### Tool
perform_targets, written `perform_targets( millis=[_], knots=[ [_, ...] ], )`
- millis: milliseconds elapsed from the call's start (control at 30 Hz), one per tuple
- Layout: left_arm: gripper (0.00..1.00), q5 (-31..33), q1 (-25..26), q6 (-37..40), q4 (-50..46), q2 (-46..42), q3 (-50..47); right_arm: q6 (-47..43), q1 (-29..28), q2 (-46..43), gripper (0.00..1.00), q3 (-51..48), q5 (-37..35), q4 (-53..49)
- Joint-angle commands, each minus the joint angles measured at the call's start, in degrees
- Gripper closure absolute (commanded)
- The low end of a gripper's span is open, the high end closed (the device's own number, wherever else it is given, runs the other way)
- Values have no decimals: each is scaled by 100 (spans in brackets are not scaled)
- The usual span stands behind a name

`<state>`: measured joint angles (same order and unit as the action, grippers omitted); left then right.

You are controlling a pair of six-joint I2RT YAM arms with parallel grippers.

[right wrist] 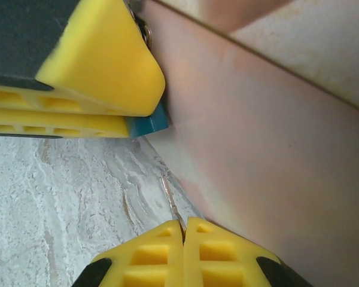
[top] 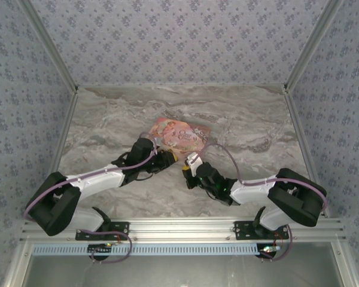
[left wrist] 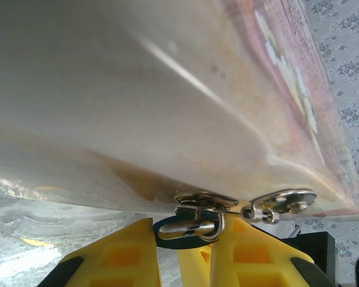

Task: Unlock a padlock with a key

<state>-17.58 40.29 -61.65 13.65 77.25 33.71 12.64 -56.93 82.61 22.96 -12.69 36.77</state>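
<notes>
The padlock (left wrist: 188,229), a small teal body with a silvery shackle, hangs from a metal clasp (left wrist: 206,200) on the edge of the pink box (left wrist: 185,101). My left gripper (left wrist: 184,242) is shut on the padlock, one yellow finger on each side. In the right wrist view the teal padlock (right wrist: 148,122) pokes out from the left gripper's fingers (right wrist: 102,78). My right gripper (right wrist: 183,226) is shut on the key (right wrist: 170,200), a thin silvery sliver pointing up toward the padlock, a short gap away. From above, the left gripper (top: 170,158) and right gripper (top: 187,168) meet at the box's near edge.
The pink illustrated box (top: 179,136) lies mid-table on the marble surface (top: 245,125), right behind both grippers. A second metal fitting (left wrist: 281,203) sits on the box edge beside the clasp. Patterned walls enclose the table on three sides.
</notes>
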Motion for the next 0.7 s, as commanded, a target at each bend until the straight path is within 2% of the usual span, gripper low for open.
perform_targets(
  millis=[0, 667],
  knots=[
    [84, -219, 40, -146, 227, -211, 187, 90, -11, -34, 100, -3, -114, 181],
    [84, -254, 39, -137, 232, -194, 186, 63, 77, 1, 100, 224, 275, 401]
  ],
)
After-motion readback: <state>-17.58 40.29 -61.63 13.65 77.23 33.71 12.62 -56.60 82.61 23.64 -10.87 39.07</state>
